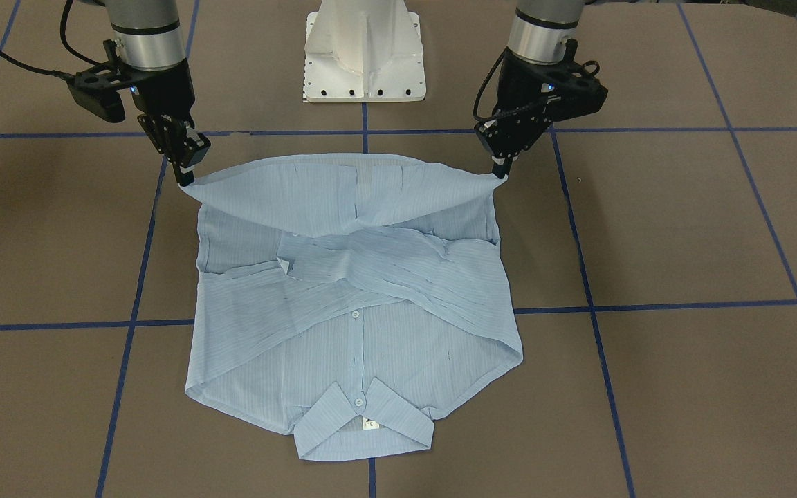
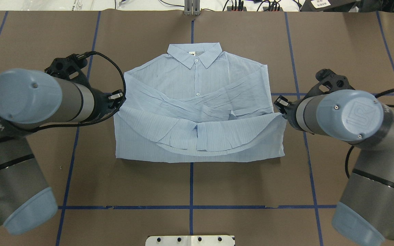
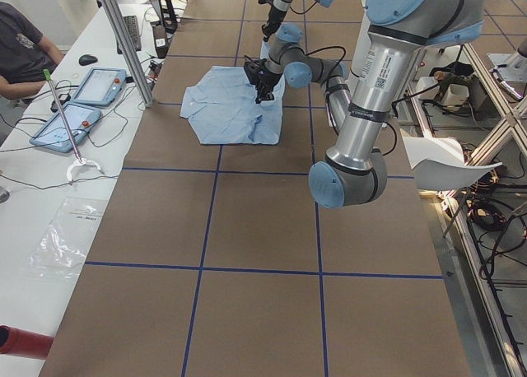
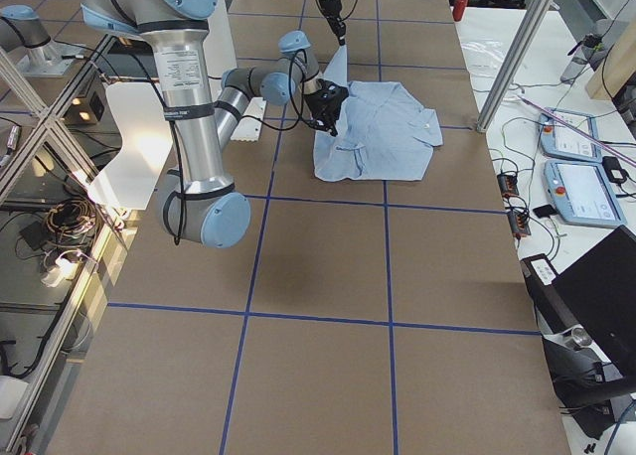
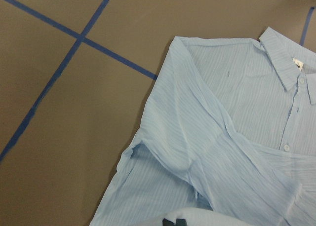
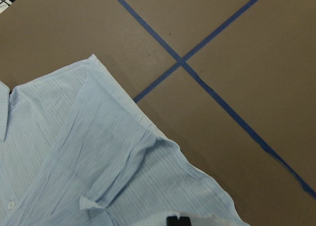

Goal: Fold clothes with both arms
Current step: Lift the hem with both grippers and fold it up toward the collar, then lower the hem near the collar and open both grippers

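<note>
A white pedestal base sits back between the left gripper and right gripper. Blue tape lines cross the brown table beneath both.

The left arm enters the overhead view from 8 o'clock, with its wrist turned toward 3 o'clock. The right arm enters from 4 o'clock, with its wrist turned toward 9 o'clock. Both wrists tilt down toward the surface. The left pincer is closed, its tips pinching one raised corner of the shirt. The right pincer is closed on the opposite corner. The two pincers are level with each other and well apart.
</note>
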Tool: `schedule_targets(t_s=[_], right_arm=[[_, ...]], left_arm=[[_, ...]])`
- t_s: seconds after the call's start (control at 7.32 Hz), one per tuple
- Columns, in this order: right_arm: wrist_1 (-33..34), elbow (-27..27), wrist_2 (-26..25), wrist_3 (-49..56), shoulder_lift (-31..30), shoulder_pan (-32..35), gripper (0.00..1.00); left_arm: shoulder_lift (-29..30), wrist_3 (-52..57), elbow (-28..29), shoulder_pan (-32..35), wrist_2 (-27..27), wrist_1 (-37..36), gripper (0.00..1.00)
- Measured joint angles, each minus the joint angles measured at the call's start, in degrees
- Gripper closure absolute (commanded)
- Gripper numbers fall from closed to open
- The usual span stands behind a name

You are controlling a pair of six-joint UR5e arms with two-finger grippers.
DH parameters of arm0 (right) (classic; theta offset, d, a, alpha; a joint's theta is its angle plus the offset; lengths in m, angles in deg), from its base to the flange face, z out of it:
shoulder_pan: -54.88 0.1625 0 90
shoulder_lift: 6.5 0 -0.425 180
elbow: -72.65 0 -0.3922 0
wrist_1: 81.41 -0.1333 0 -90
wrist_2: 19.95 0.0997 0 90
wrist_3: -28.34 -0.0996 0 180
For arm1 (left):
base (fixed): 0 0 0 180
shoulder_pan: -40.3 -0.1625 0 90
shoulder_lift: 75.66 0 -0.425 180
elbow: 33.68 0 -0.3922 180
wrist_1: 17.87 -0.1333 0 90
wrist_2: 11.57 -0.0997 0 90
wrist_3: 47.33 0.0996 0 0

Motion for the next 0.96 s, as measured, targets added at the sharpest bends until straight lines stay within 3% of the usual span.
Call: schedule_targets(t_s=[0.41,0.96], right_arm=[[-0.52,15.14,0.13,5.86,9.27,5.38,1.0],[-11.14,37.11,0.16,7.78,18.15,9.95,1.0]], left_arm=[[3.23,1.91,20.57,6.26,-0.25,19.38,1.0],[9.52,3.39,36.59,8.76,-0.6,29.24,1.0]])
